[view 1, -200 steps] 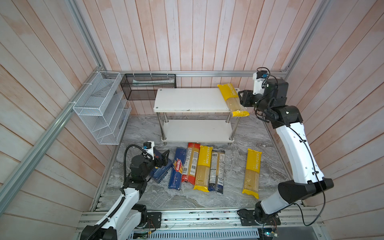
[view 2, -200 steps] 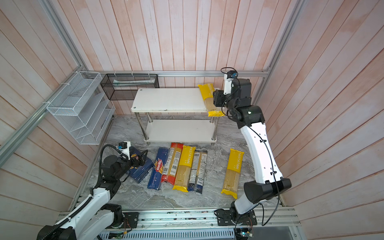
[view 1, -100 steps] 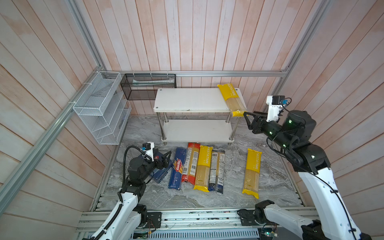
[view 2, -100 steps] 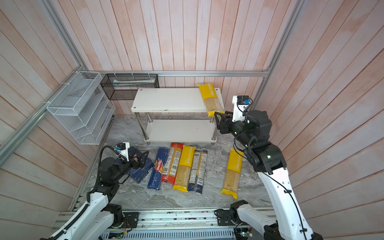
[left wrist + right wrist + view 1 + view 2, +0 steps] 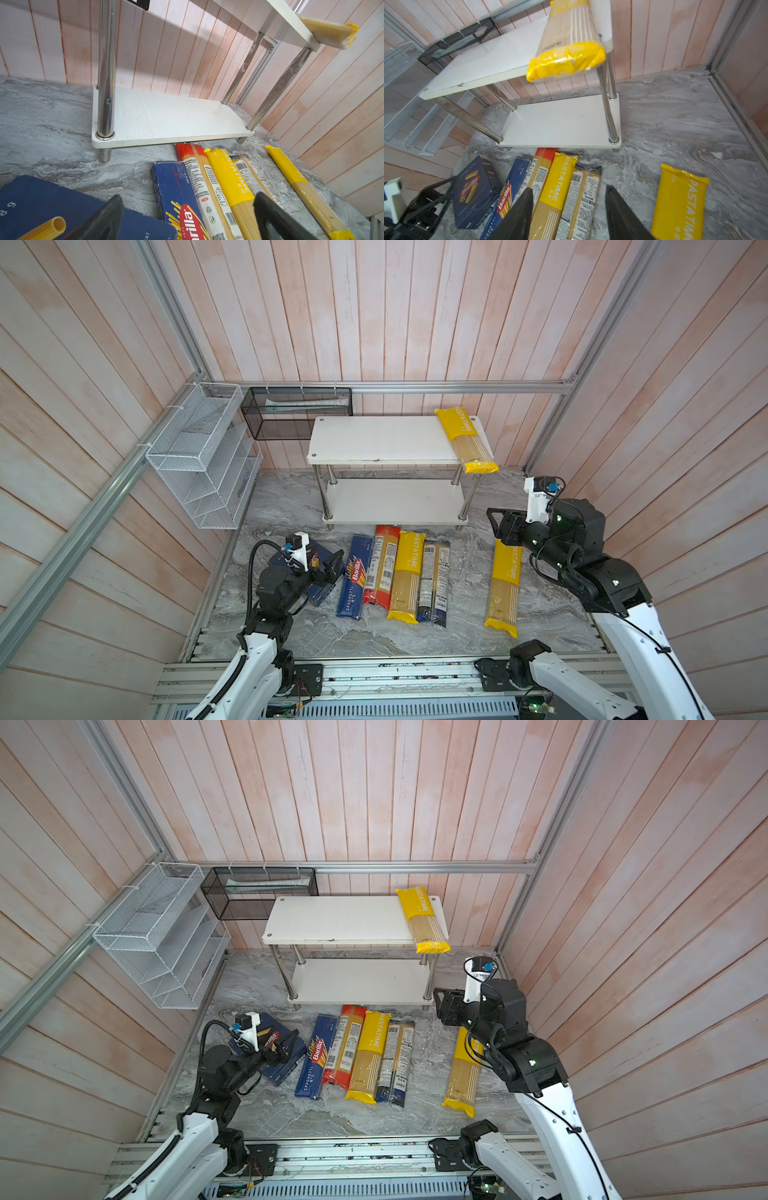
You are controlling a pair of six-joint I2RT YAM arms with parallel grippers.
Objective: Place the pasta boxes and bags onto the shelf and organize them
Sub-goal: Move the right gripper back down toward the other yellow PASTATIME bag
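- Judging from the present layout, barely begun: only one yellow bag (image 5: 465, 439) up on the shelf (image 5: 382, 439), laid across the right end of the top board, slightly askew, near end jutting past the front edge.
- Nothing on the lower board (image 5: 395, 499); most of the top board bare too.
- Left on the marble tabletop (image 5: 291, 506), just in front of the shelf: wide Barilla box (image 5: 475, 193) at the left, then side by side the narrow Spaghetti box (image 5: 355, 576), the red-ended bag (image 5: 382, 564), a second yellow bag (image 5: 409, 576) and a navy-ended bag (image 5: 428, 578), touching or nearly so.
- Further right, apart from that row: a third yellow bag (image 5: 505, 589), flat on the tabletop.
- Six items to go, by that count, against one placed; probably also a nudge needed for the shelved bag, to end the overhang.
- Right gripper (image 5: 569, 188): jaws apart, nothing between them, hanging near the far end of the third yellow bag, close to the shelf's right front post.
- Left gripper (image 5: 189, 195): jaws apart as well, empty, poised low over the wide Barilla box, beside the narrow Spaghetti box; no grip visible on either.
- Likely next in hand: lifting another item off the tabletop; no telling which from these views.
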